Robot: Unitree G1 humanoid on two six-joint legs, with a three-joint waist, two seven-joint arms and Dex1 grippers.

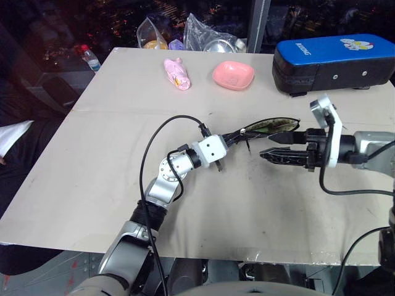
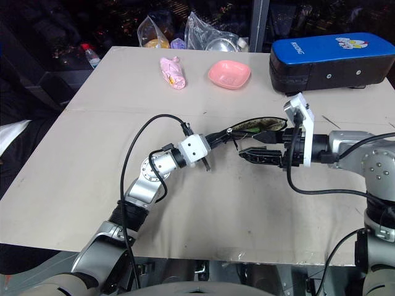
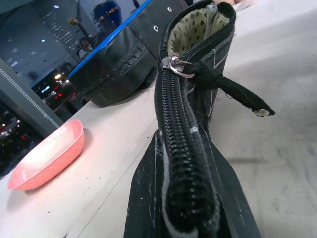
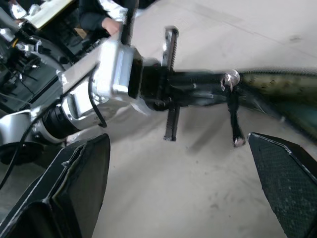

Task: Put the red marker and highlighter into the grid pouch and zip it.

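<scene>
From the head views, the grid pouch [image 1: 271, 127] is held up near the middle of the table [image 1: 92, 160], clamped at one end by the left gripper [image 1: 237, 137] so the zipper can be pulled. The right gripper [image 1: 274, 148] is seen wide open beside it, empty. In the left wrist view, the zipper pull [image 3: 174, 67] hangs partway along; the mouth beyond it is unzipped.

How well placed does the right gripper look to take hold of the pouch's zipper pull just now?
Probably yes. The right gripper is open and faces the zipper pull, which hangs free below the grid pouch, with only bare table between them. The left gripper, shut on the pouch's end, holds it up.
</scene>
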